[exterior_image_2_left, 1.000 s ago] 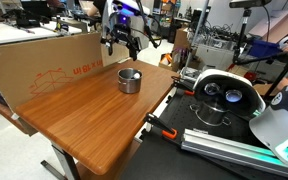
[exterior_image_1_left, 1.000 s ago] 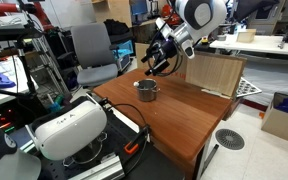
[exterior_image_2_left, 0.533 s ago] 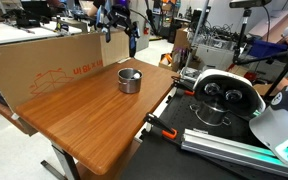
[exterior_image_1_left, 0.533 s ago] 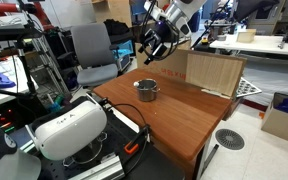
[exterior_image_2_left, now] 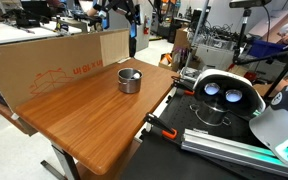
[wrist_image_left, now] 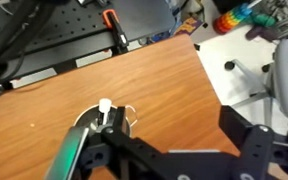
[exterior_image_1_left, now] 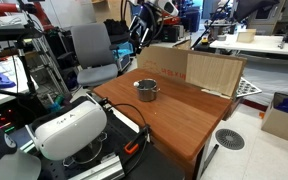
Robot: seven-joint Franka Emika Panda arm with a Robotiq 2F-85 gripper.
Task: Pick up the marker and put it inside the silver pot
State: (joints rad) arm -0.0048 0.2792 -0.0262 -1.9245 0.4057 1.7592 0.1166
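Observation:
The silver pot stands on the wooden table and shows in both exterior views. In the wrist view the pot lies far below, mostly hidden behind my left finger. The marker's whitish tip shows at the pot's rim and seems to lie inside it. In the exterior views the marker shows as a small whitish tip at the pot. My gripper is open and empty, high above the table behind the pot.
A brown cardboard box runs along the table's far side. A white headset and an orange-tipped black clamp sit beside the table edge. A grey chair stands behind.
My gripper has risen from just above the pot and drawn back toward the top of both exterior views. The pot has not moved.

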